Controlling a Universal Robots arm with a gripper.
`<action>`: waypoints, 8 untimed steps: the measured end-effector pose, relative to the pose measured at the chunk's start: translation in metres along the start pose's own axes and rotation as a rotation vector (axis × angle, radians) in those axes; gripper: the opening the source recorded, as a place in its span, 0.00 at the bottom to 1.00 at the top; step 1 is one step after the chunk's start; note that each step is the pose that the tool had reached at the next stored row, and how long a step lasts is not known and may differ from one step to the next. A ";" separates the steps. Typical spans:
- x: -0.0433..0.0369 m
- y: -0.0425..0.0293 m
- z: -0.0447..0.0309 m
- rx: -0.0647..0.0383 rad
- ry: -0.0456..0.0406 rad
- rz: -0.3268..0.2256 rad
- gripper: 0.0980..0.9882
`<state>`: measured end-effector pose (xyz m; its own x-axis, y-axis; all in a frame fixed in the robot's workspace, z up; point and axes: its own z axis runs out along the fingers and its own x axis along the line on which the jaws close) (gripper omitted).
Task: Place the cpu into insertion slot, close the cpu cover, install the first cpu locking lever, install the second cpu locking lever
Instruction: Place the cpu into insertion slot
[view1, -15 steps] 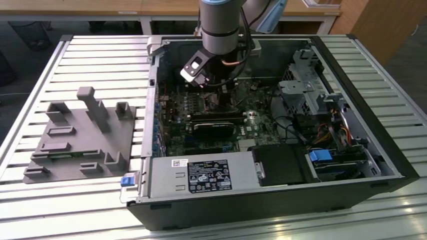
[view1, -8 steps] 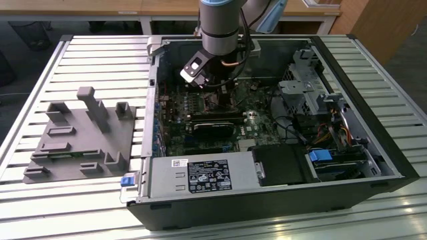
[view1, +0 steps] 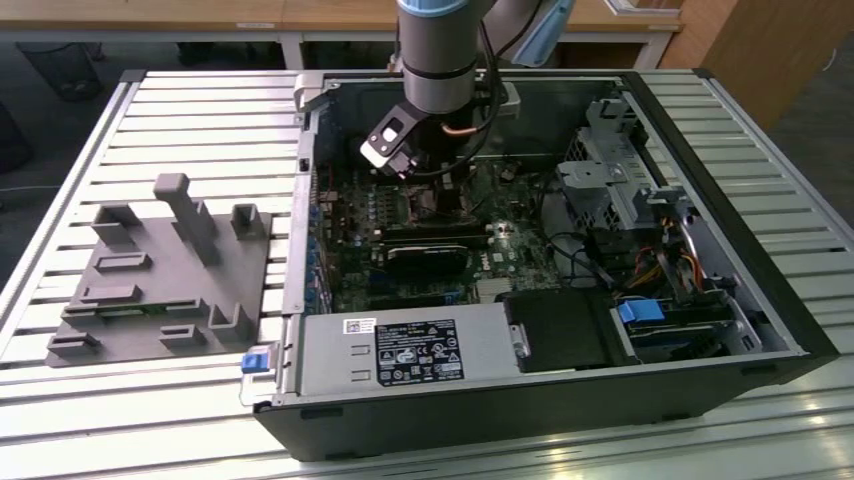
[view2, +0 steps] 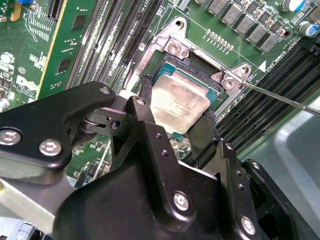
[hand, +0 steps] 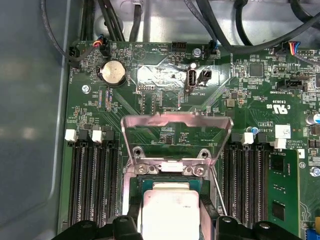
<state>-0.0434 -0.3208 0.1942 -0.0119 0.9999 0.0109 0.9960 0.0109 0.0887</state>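
Fingers (view2: 142, 115) are clenched on the cpu (view2: 180, 105), one on each of two opposite edges, holding it at the insertion slot (view2: 192, 64). In both wrist views its pale face lies square inside the socket's dark frame. Whether it rests fully down or hangs just above the contacts I cannot tell from these angles.

In the exterior view, at the edge of the slatted surface (view1: 200, 100) on the exterior view's left, a grey fixture tray (view1: 160, 270) sits well apart from the work. Next comes the opened computer case (view1: 747, 290), taking up the middle of the surface and reaching toward its opposite edge. The arm (view1: 441, 60) reaches down into it over the green motherboard (view1: 350, 230). The cpu cover (hand: 175, 120) stands raised on its hinge just beyond the slot, not closed. A thin locking lever (view2: 280, 97) runs out beside the socket, unhooked.

The risks, as I judge them, are these. If the chip is slightly skewed or off its keys when it is let go, the socket's contacts could bend. Should one finger stick while the other releases, the chip could be dragged out of its seat. The raised cover and the loose lever are close to the fingers, so a sideways pull-away might catch either one.
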 end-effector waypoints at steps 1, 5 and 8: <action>0.0000 -0.0001 0.0005 0.000 -0.0001 0.000 0.50; 0.0001 -0.0001 0.0008 0.000 0.0001 0.000 0.50; 0.0001 -0.0001 0.0008 0.000 0.0002 0.000 0.50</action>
<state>-0.0434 -0.3207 0.1933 -0.0119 0.9999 0.0111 0.9960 0.0109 0.0887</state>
